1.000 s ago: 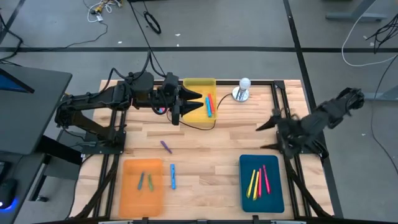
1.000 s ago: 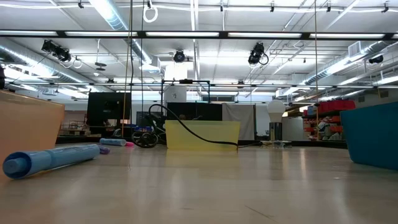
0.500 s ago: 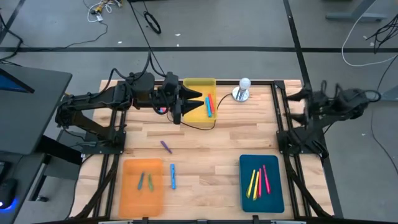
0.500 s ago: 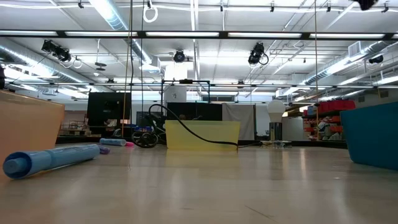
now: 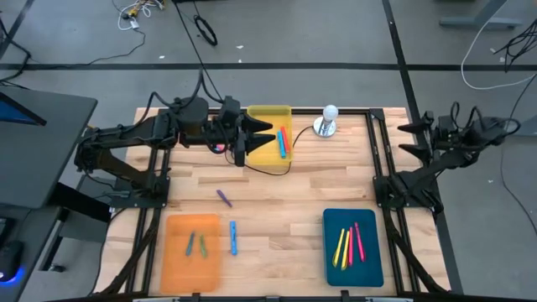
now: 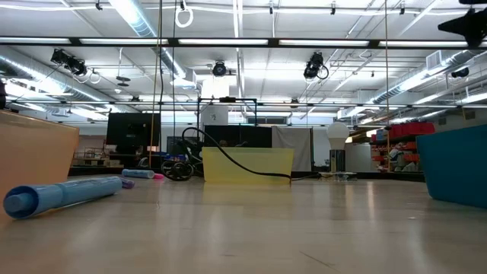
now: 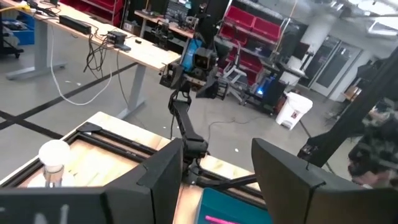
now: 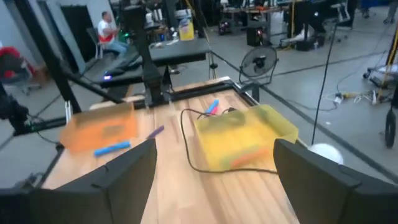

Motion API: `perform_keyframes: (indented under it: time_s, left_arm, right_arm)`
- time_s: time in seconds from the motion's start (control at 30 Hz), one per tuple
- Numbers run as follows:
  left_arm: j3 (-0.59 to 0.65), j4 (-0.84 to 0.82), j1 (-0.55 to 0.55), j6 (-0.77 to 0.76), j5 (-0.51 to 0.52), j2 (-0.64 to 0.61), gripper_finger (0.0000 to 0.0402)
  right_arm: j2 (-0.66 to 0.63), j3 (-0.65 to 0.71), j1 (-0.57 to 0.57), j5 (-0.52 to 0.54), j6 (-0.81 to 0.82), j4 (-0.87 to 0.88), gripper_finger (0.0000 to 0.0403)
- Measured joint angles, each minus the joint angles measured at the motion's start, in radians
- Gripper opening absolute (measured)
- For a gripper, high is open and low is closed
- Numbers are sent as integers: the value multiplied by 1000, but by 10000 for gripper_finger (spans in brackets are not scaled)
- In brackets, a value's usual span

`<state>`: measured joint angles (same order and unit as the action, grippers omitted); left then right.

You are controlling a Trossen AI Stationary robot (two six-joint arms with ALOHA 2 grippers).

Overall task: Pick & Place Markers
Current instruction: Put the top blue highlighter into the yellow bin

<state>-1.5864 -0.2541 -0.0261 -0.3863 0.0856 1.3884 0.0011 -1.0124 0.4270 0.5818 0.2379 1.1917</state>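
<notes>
The markers are lying in several places on the worktop (image 5: 277,193). Two loose ones are resting on the bare wood in the left half: a purple marker (image 5: 224,197) near the middle, and a blue marker (image 5: 233,237) closer to the near edge, just beside the orange tray (image 5: 191,268). Inside the orange tray, in the near left corner, two greenish markers (image 5: 195,244) are lying side by side. The teal tray (image 5: 353,268), toward the near right corner, is holding several yellow and pink-red markers (image 5: 349,244). The yellow tray (image 5: 268,111) is sitting at the far edge, with a blue and a red-orange marker (image 5: 283,141) along its right side. A thin black cable (image 5: 270,169) is curving across this tray's near side.

The left pincer (image 5: 252,137) is hovering over the left part of the yellow tray. Its fingers are standing partly apart, and in the left wrist view nothing is showing between them.

The right pincer (image 5: 417,137) is hanging raised beyond the right edge of the worktop, well apart from every tray, with its fingers spread wide and holding nothing.

A small white lamp-like ball on a metal base (image 5: 328,120) is standing at the far edge, just right of the yellow tray.
</notes>
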Motion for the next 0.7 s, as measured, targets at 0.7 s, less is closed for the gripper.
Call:
perform_keyframes:
  time_s: [0.7]
  left_arm:
    - [0, 12, 0, -36, 52, 0, 197]
  right_arm:
    - [-1, 744, 43, -173, -20, -1138, 323]
